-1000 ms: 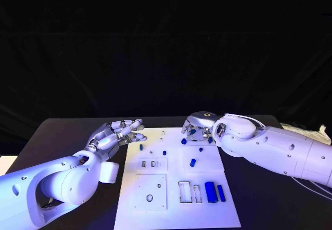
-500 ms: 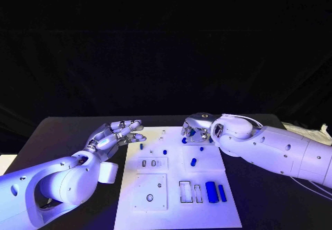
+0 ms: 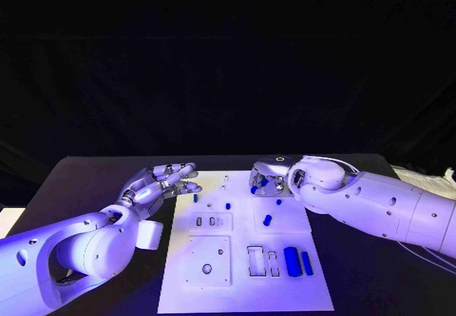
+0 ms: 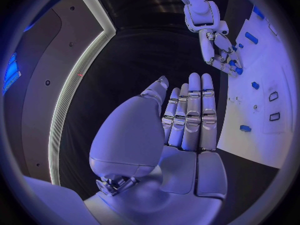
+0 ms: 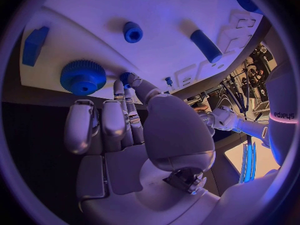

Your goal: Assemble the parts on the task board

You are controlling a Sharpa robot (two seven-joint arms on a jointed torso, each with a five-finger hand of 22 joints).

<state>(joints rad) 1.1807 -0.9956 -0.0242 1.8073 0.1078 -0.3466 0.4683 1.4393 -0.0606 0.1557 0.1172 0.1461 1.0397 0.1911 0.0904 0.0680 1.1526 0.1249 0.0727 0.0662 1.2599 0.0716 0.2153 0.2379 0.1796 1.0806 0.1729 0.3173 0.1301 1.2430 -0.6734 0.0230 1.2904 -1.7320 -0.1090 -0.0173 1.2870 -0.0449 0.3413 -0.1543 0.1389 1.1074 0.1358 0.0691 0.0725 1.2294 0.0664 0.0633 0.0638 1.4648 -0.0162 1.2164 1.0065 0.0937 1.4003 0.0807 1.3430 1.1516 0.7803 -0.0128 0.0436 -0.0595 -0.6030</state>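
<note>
Black table (image 3: 85,178) carries the white task board (image 3: 242,289), lying flat at its middle, just beside the left hand (image 3: 161,183), with the right hand (image 3: 271,181) over the board's far right part.

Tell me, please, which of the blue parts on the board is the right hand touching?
The small blue part near the middle of the board's far edge: in the right wrist view the right hand's fingertips sit on it, beside the toothed blue wheel. The other blue parts lie apart from the fingers.

The task board (image 3: 242,263) is smooth matt white, plastic in appearance. The parts (image 3: 292,261) are glossy blue plastic; one gear (image 5: 82,77) has a ribbed rim. Both hands (image 3: 159,184) (image 3: 270,181) show polished metal segments. The table (image 3: 85,181) is matt black.
</note>
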